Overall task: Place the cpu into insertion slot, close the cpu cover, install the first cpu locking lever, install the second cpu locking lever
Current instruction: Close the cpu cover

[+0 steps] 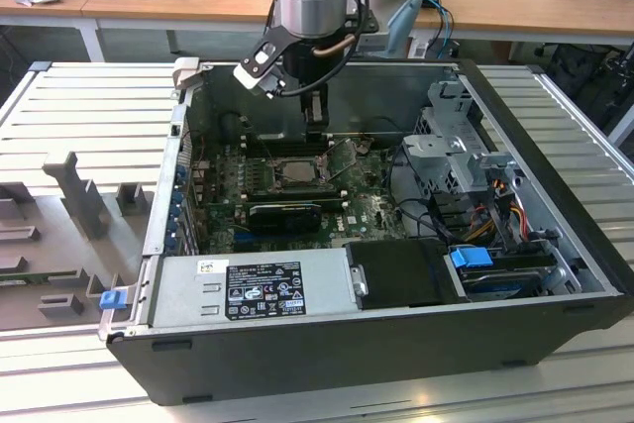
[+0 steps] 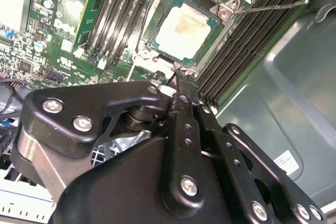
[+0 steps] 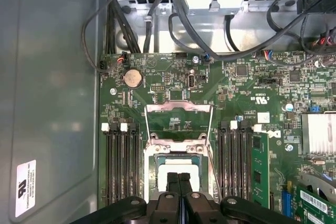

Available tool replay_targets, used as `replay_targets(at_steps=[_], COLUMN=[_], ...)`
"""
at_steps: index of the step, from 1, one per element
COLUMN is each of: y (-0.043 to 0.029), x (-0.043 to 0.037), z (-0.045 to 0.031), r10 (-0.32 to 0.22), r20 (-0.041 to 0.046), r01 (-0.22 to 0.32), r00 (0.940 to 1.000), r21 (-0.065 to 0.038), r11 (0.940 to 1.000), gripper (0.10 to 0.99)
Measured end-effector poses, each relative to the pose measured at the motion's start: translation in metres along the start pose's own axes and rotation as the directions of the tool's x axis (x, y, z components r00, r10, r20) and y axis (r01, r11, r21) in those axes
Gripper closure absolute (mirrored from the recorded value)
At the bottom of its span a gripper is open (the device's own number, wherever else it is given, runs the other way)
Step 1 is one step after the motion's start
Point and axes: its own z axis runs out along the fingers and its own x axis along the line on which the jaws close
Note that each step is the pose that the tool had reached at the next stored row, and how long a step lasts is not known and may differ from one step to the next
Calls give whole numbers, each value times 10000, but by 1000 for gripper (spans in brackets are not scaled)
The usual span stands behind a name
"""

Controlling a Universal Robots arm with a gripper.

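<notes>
Entry: one open black computer case (image 1: 396,344), lying on one ribbed grey metal desk (image 1: 89,96) and filling the middle of the exterior view. Inside it is one green circuit board (image 3: 241,98). The board carries one square dark insertion slot with a silver metal rim (image 2: 220,22). One small flat square cpu with a pale silvery-beige face (image 2: 184,29) lies seated in that slot, so the placing looks done. One thin silver square-frame cpu cover (image 3: 178,107) is swung open off the slot, with the board visible through its window. One black two-fingered end effector (image 3: 178,178) hangs just above the slot, over the side nearest the cover. Its fingers are pressed together and grip nothing. The step in hand is judged to be closing the cover. To do it well, bear on the cover's metal bar rather than poking through its window. Follow the arc of the hinge, and keep your tips off the cpu's face. One thin silver locking lever rod (image 2: 270,7) lies beside the slot; you cannot make out a second. Two banks of long black memory slots (image 3: 122,166) flank the slot, one on each side.
</notes>
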Motion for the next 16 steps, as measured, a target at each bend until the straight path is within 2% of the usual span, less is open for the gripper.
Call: replay_targets(at_steps=[8,16], y=[16,66], x=[1,3], z=[-25,-39], r10=[0,-1], r20=[1,0], r01=[0,1], r00=[10000,10000], r21=[0,3], r11=[10000,10000], gripper=[980,980])
